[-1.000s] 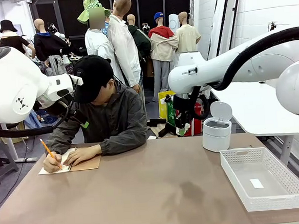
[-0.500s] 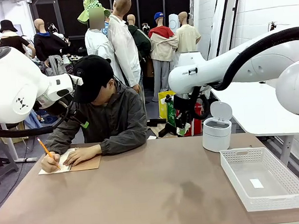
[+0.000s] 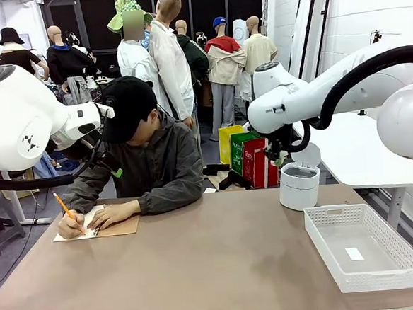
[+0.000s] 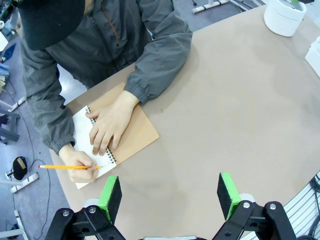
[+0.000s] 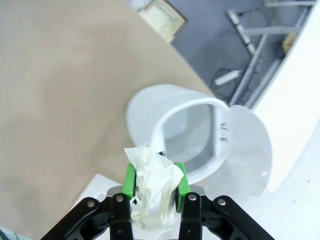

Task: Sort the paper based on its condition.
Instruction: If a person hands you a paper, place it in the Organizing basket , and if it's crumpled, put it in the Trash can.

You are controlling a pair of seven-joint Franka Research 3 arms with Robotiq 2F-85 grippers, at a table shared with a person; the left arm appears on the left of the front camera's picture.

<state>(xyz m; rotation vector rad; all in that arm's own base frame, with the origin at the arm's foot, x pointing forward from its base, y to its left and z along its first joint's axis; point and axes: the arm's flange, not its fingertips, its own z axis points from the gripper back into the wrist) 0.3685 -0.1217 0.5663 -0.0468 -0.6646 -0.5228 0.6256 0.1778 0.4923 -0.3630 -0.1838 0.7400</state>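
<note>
A crumpled wad of white paper [image 5: 150, 167] sits between the green pads of my right gripper [image 5: 154, 181], which is shut on it. Just beyond the wad stands a small white bin [image 5: 172, 122] with its lid flipped open. From the front, the right arm's wrist hangs over that bin [image 3: 299, 186] at the table's far right. In the left wrist view, my left gripper [image 4: 169, 196] is open and holds nothing, high above the table's left half.
A person at the far left writes with an orange pencil [image 4: 67, 166] in a spiral notebook [image 4: 140, 135] with a brown cover, both hands on it. A white mesh basket [image 3: 362, 247] stands at the near right, beside the bin.
The right arm has swung to the right, carrying its gripper from left of the bin to over it. The left arm has not moved. The person keeps writing.
</note>
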